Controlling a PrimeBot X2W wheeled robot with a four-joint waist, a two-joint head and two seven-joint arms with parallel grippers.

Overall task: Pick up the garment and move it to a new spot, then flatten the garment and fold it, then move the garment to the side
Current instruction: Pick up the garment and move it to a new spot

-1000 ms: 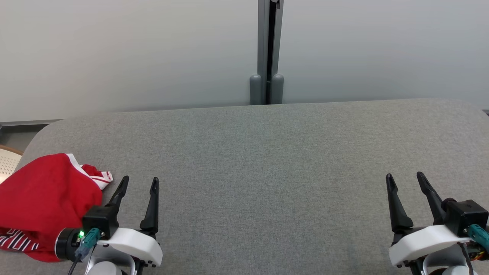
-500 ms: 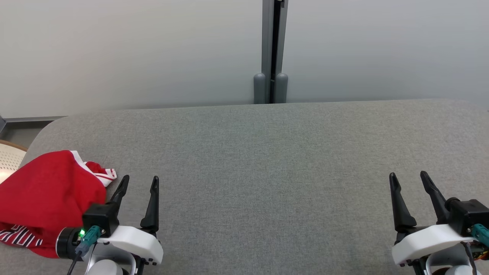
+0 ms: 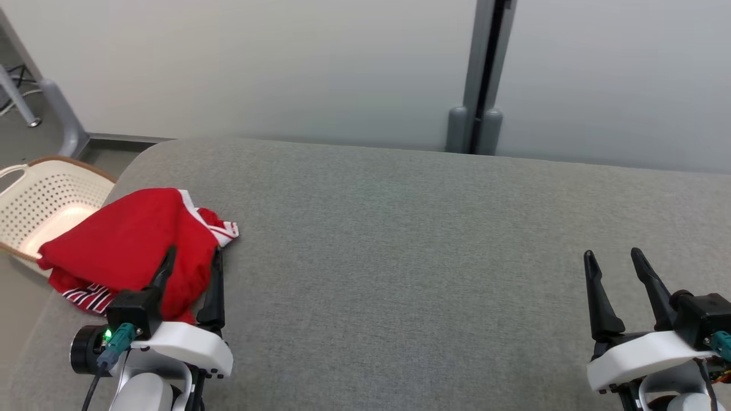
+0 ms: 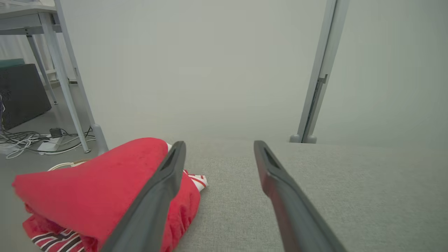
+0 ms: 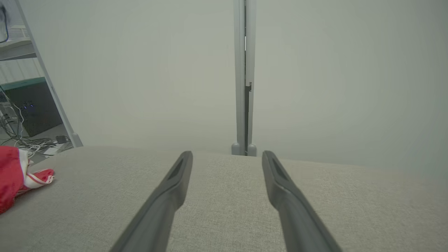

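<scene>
Lying bunched: red garment (image 3: 125,234) beside left gripper (image 3: 194,251) (jaws apart).

At left end of table (image 3: 400,257), well back from front edge: garment (image 3: 131,240), heaped. Left of table, lower down: basket (image 3: 45,200), just beside garment, partly behind it. At garment's right side: left gripper (image 3: 194,251), one finger over cloth, other over bare table (contact unclear). Far right, well apart from garment: right gripper (image 3: 612,253), over bare table. Behind table: wall (image 3: 257,68), with post (image 3: 482,74) standing against it, right of centre. Behind basket: frame leg (image 3: 61,117).
</scene>
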